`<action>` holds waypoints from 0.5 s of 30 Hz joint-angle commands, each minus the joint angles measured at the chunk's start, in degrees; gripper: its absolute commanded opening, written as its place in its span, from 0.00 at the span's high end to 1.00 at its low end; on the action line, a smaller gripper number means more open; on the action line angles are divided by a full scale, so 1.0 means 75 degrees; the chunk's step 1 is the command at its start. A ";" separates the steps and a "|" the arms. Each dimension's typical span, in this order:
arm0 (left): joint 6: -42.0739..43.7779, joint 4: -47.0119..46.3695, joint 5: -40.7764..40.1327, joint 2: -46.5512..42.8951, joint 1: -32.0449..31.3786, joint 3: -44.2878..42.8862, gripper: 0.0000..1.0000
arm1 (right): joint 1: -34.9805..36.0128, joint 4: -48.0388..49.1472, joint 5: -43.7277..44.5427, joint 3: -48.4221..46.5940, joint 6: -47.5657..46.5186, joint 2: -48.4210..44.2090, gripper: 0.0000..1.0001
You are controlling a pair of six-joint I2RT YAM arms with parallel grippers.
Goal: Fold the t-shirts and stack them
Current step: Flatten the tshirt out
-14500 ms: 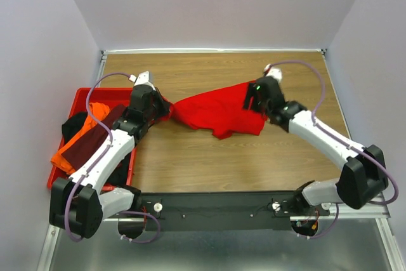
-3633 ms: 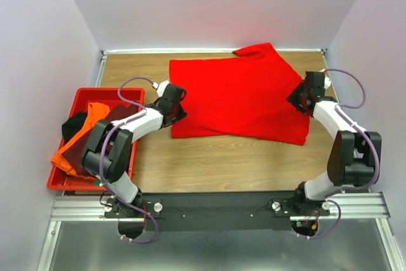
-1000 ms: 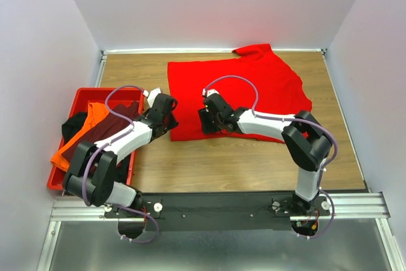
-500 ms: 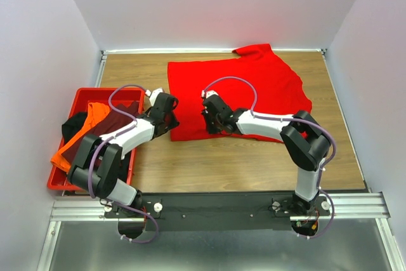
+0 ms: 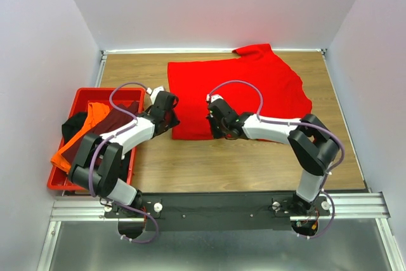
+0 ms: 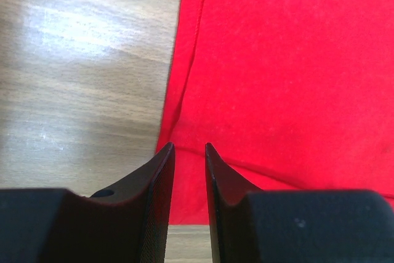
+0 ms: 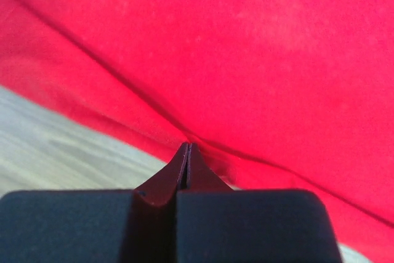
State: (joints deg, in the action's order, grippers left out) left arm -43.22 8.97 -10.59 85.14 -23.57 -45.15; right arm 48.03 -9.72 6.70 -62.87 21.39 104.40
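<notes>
**Pinch both near corners before lifting the fold**

The red shirt lies flat on the table, spreading from the middle out toward 1 o'clock, with one sleeve reaching the far edge at 12. The step in hand looks like taking the near hem so it can be carried over toward 12.

The right gripper sits on the hem at about 6 o'clock of the shirt. In its own wrist view the right gripper has its fingers pressed together, and creases in the cloth run straight into the tips, so it appears to be pinching the hem.

The left gripper is at the shirt's 7 o'clock corner. Its wrist view shows the left gripper with a narrow gap between the fingers, poised over the corner and holding nothing.

To do this well, the left should probably come down onto the corner and close on both layers before either arm rises. A one-sided lift would drag the hem askew. Then both should rise together, level, and travel evenly toward 12 to keep the fold line straight.

The orange shirt, maroon shirt and black shirt wait in the crate at 9 o'clock.
</notes>
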 commanded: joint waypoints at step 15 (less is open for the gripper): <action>0.0712 -0.0200 0.0837 0.0331 0.0049 -0.0402 0.66 | 0.0381 0.0404 -0.0693 0.1164 0.0453 -0.0936 0.96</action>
State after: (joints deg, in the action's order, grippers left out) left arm -40.34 8.40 -6.90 86.13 -23.35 -46.50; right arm 49.87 -8.64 4.23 -55.13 23.77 98.83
